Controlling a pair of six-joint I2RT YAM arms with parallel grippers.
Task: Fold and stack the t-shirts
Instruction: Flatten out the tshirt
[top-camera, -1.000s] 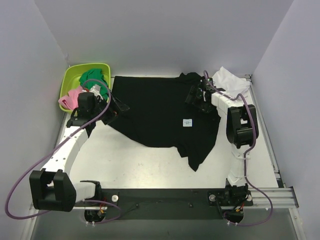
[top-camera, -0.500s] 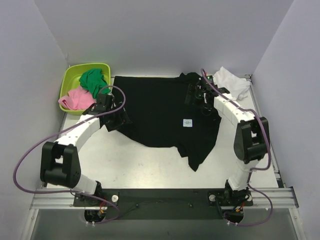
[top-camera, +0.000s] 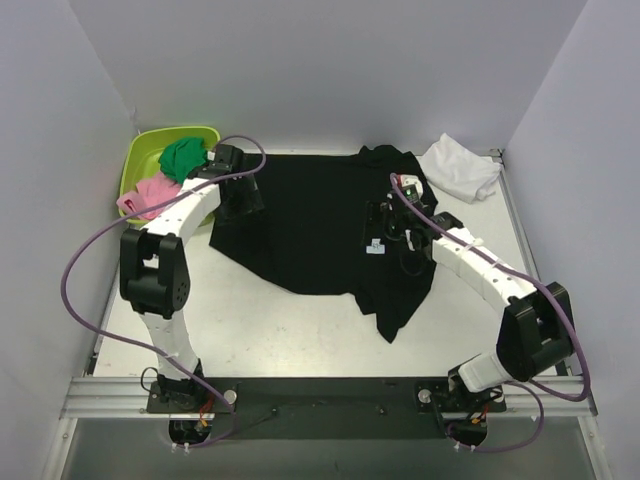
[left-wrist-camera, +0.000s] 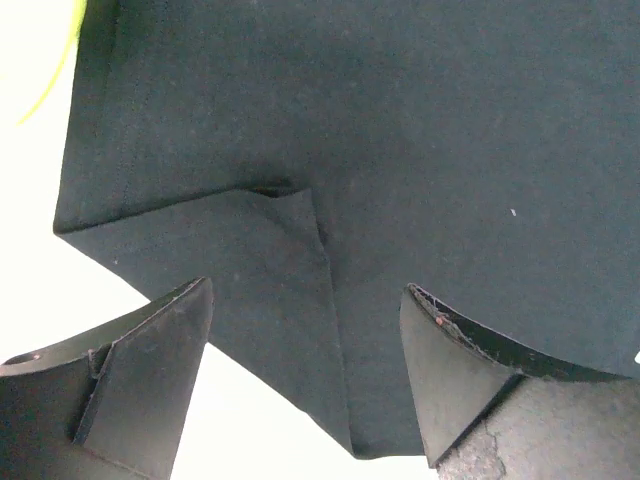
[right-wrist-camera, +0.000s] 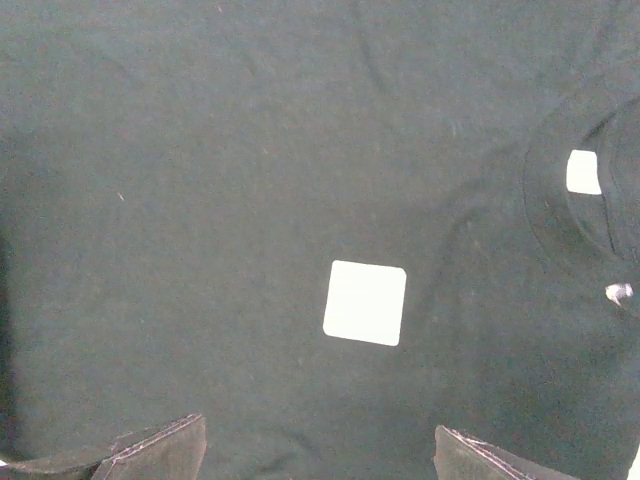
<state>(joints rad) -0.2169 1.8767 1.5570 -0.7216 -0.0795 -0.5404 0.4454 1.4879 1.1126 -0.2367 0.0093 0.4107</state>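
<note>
Top external camera sat high, above and behind the arm bases. It looked down and forward over the whole table (top-camera: 260, 330), walls included (widest view, farthest off). Left wrist camera hung close over the left edge of the black t-shirt (left-wrist-camera: 400, 130), facing down, with the left gripper (left-wrist-camera: 307, 290) fingers at the frame's bottom and bare table showing at left. Right wrist camera sat close over the same shirt's middle, facing down, with the right gripper (right-wrist-camera: 320, 428) fingertips in the bottom corners. Top and right wrist views shared the white square label (right-wrist-camera: 365, 302) and the cloth around it. Top and left wrist views shared the shirt's left edge.
</note>
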